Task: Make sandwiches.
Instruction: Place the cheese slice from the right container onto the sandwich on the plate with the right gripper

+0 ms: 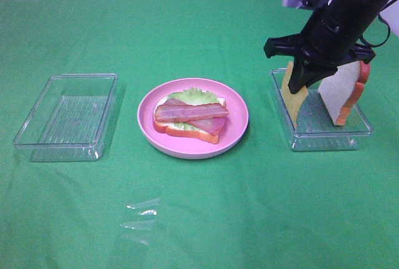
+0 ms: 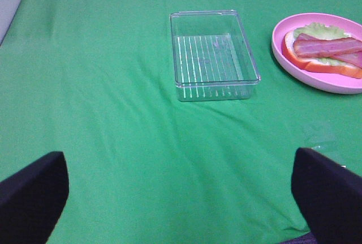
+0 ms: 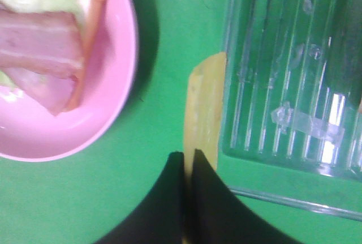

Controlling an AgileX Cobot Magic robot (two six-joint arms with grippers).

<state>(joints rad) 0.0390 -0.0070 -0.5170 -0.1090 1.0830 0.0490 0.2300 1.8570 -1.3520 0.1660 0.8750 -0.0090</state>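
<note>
- The right gripper [image 1: 300,83] is clamped on the upper edge of the yellow cheese slice [image 1: 292,96]. In the right wrist view its fingers [image 3: 164,210] press together with only the thin slice between them. Gripping the edge suits so thin a piece, which would be hard to get under if it lay flat.
- The cheese slice hangs upright at the end of the right tray [image 1: 324,134] nearest the pink plate [image 1: 238,125]. Its long axis is near vertical and its free end points down. Whether that lower edge rests on the tray floor or hangs just above it, I cannot tell.
- A second bread slice [image 1: 341,94] stands on edge in the same tray, just beside the cheese and leaning a little. Standing it up likely leaves its top crust free for the same pinch.
- On the plate, between the two trays, the bottom bread slice [image 1: 187,133] lies flat. The lettuce [image 1: 194,95] lies on it, with the bacon strips [image 1: 190,113] across the top. Their long axis runs side to side in the high view.
- The cheese looks like the next layer, so it must go from upright to flat over the bacon.
- The left gripper [image 2: 176,159] is spread wide and holds nothing. It hovers over the green cloth [image 2: 113,114], well apart from the left tray [image 2: 214,82].
</note>
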